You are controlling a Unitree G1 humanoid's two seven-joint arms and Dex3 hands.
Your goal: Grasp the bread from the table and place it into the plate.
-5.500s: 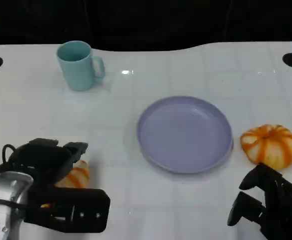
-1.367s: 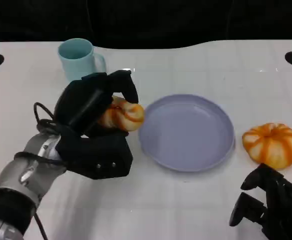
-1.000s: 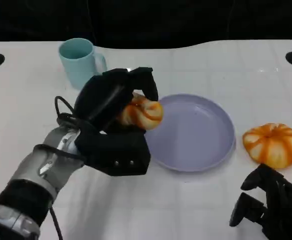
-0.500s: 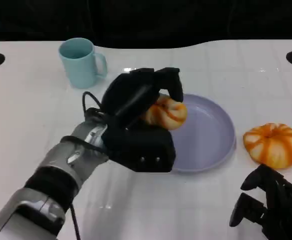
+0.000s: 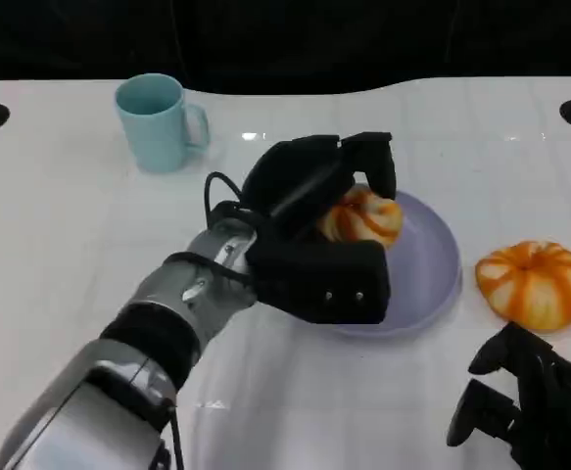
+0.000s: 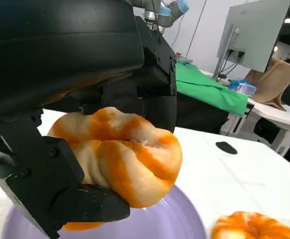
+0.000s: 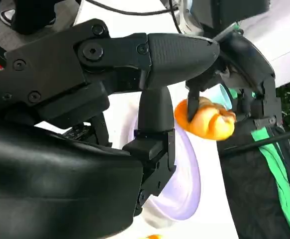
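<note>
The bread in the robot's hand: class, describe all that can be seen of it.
The bread is a small rounded roll, pale cream with orange-brown swirls and a soft, puffy, twisted surface. The left hand grips it, black fingers over the top and others beneath. It is over the lavender plate; the right wrist view shows it in the air above the plate, not touching it.

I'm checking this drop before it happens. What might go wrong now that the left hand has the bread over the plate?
The left hand holds the bread above the purple plate, seemingly not yet resting on it. Released from here, the rounded bread might roll toward the rim. The black fingers wrap under it, so opening could drag it sideways. The second striped bread lies close beside the plate and may get nudged.
</note>
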